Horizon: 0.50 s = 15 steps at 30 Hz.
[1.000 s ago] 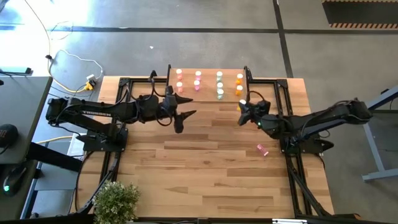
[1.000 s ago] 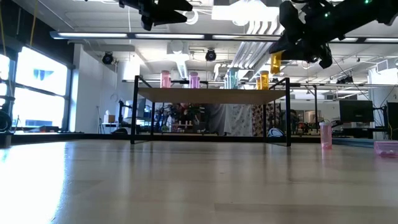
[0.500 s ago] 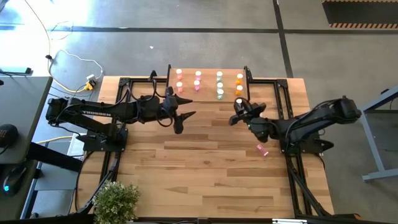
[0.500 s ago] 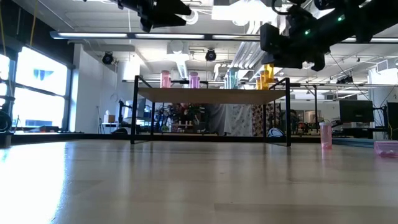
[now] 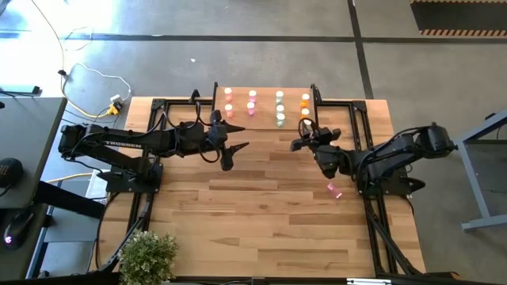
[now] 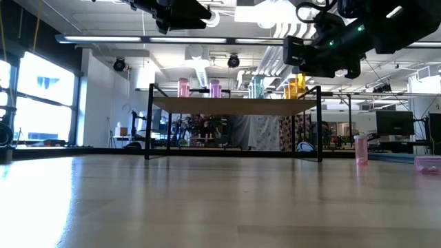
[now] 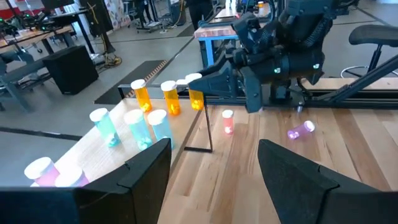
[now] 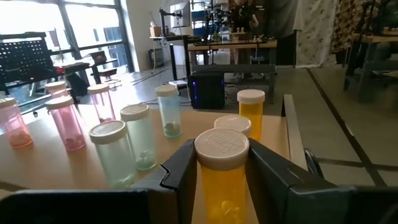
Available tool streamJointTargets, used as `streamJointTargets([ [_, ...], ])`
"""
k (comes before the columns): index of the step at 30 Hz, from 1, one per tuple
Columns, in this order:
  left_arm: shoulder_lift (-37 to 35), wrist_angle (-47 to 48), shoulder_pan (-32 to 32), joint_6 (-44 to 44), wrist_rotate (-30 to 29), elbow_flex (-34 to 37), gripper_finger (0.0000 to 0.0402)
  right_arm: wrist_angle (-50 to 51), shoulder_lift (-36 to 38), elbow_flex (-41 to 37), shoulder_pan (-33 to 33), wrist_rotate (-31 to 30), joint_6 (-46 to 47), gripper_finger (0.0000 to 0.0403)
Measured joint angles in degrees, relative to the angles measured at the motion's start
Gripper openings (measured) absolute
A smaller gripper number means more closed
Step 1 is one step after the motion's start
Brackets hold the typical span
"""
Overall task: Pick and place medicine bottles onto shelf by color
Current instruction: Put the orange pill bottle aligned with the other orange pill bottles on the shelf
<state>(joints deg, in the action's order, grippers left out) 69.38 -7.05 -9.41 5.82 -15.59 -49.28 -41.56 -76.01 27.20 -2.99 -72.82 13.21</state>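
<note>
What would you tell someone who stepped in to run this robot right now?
Left gripper: open, empty, hovering in front of the shelf.
Right gripper: shut on an orange bottle, raised by the shelf's orange end.
Done: on the shelf stand four pink bottles, three teal bottles and two orange bottles, grouped by colour.
Left: set the held bottle with the orange ones, then fetch the two on the table, an upright pink bottle and a lying pink bottle, for the pink group.

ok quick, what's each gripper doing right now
left gripper: open, empty, raised near the shelf.
right gripper: shut on an orange bottle, by the shelf.
</note>
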Motion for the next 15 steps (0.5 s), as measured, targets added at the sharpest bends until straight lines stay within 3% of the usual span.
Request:
streamJointTargets([
  [15,0.0,0.0,-1.0,3.4,0.0,0.0,0.0229,3.4,-0.1,0.0,4.3,5.3,3.3,0.0108],
])
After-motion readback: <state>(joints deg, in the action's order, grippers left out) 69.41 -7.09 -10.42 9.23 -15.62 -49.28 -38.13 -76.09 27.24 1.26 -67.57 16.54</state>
